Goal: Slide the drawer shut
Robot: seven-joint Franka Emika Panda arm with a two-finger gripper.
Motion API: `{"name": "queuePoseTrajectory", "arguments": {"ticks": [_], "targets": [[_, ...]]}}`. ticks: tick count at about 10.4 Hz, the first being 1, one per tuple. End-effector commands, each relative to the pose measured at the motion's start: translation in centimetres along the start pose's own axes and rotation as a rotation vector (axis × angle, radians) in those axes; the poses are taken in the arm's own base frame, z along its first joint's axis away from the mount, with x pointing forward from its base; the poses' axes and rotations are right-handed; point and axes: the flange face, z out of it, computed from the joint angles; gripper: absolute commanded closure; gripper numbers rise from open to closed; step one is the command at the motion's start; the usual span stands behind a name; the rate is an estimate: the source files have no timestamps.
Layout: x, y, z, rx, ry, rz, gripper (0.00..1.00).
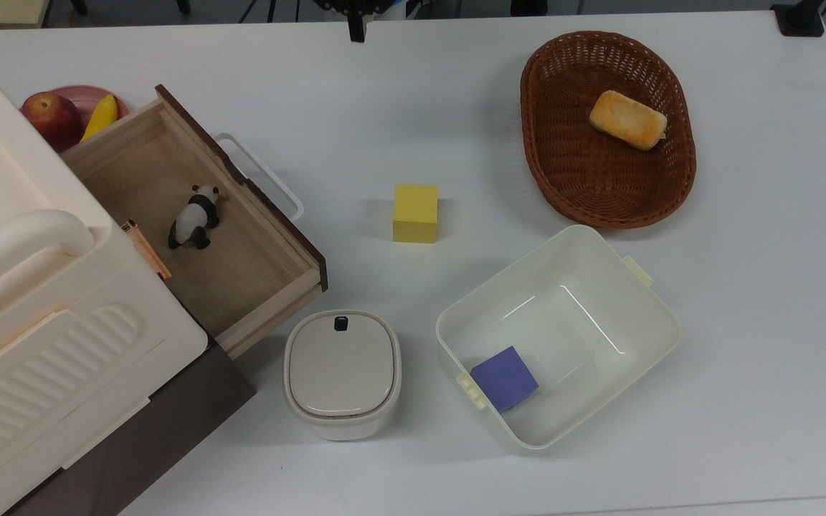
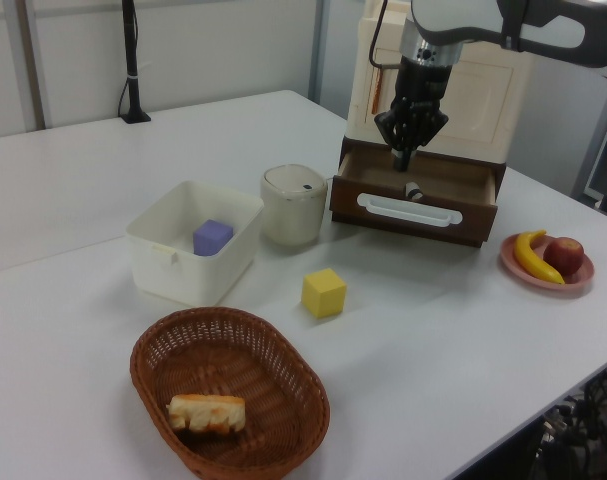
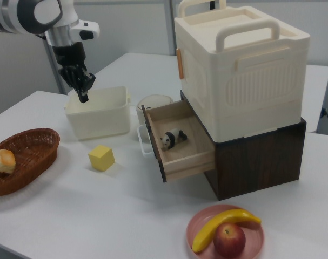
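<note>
Nearest in the right view: pink plate (image 3: 228,232) with banana (image 3: 224,223) and apple (image 3: 229,240), near the table (image 3: 126,216) front edge. Drawer (image 3: 181,144), pulled well out of the dark base under the cream cabinet (image 3: 240,70); dark front panel and white loop handle face open tabletop; panda figure (image 3: 172,138) lies inside. Yellow cube (image 3: 101,157) stands apart on bare white surface ahead of the drawer front. Lidded pot (image 1: 342,371) just beside the drawer's corner. Cream bin (image 1: 558,333) holds a purple block (image 1: 505,378). Wicker basket (image 1: 606,125) holds bread (image 1: 627,119). Gripper (image 3: 84,93), raised above the table, fingers pressed together, holding nothing. Pale partition walls behind.
</note>
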Motion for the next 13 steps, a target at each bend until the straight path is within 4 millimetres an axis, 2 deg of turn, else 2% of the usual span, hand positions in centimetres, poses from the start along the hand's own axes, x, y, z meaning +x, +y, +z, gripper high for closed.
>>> {"name": "queuePoseTrajectory", "arguments": {"ticks": [1, 3, 5, 7, 10, 13], "targets": [[0.3, -0.5, 1.7, 0.017, 0.022, 0.149, 1.0], [0.4, -0.7, 2.4, 0.023, 0.009, 0.191, 1.0], [0.4, -1.5, 4.0, 0.015, -0.022, 0.24, 1.0], [1.4, -1.2, 5.6, 0.021, -0.02, 0.359, 1.0], [3.3, -0.1, 8.3, 0.039, 0.016, 0.662, 1.0], [4.8, 1.9, 10.9, 0.03, 0.01, 0.738, 1.0]]}}
